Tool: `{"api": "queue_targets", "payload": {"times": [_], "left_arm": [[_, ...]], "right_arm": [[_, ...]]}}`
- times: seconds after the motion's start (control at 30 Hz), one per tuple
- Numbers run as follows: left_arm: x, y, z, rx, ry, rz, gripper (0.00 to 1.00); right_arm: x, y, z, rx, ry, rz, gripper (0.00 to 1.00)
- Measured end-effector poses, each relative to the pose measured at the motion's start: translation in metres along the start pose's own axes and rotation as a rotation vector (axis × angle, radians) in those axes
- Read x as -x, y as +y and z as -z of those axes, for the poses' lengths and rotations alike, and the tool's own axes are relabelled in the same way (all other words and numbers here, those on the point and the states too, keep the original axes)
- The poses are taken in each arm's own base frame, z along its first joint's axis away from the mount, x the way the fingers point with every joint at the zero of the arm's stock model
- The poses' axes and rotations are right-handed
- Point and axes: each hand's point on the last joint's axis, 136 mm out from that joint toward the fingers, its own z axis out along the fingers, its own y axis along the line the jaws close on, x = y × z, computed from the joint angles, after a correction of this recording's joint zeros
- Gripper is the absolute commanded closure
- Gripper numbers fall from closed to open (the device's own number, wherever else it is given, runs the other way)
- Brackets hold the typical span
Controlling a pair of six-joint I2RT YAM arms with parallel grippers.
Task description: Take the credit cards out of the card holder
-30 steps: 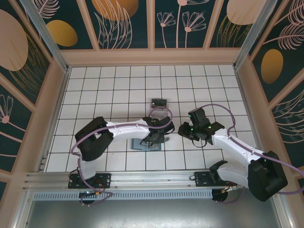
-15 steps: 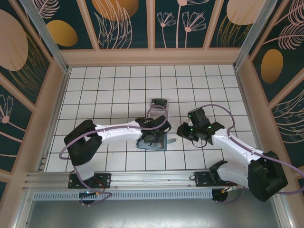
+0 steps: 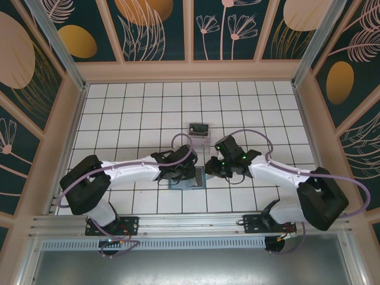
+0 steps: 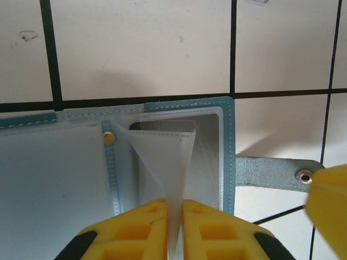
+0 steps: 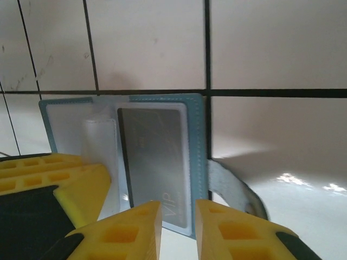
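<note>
Teal-blue card holder [image 4: 228, 162] lying open and flat on the tiled floor [image 4: 141, 49], grey strap tab [image 4: 268, 173] extended sideways, one clear sleeve [image 4: 162, 162] raised; a grey card [image 5: 154, 157], apparently marked VIP, sits pocketed.

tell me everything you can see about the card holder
The card holder is a soft teal wallet, lying open and flat on the white tiled table. Inside are clear plastic sleeves; the left gripper pinches one, raised like a tent. A grey card marked VIP sits in a pocket. Its strap, with a metal snap, lies out to the side. The right gripper is at its edge.
</note>
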Motion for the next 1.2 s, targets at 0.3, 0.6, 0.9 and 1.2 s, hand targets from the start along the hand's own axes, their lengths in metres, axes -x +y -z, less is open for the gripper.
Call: {"api": "queue_targets", "payload": {"times": [0.3, 0.6, 0.9, 1.2], "left_arm": [[-0.001, 0.008, 0.007, -0.03, -0.006, 0.015, 0.8], [0.006, 0.006, 0.023, -0.053, -0.039, 0.013, 0.75], [0.022, 0.014, 0.062, -0.035, -0.139, 0.002, 0.74], [0.038, 0.026, 0.102, -0.053, -0.259, 0.028, 0.71]], "right_arm": [[-0.008, 0.011, -0.028, 0.01, 0.065, 0.02, 0.78], [-0.019, 0.019, -0.046, 0.021, 0.12, 0.017, 0.78], [-0.019, 0.043, -0.056, 0.037, 0.137, 0.041, 0.78], [-0.021, 0.068, -0.071, 0.05, 0.16, 0.082, 0.78]]}}
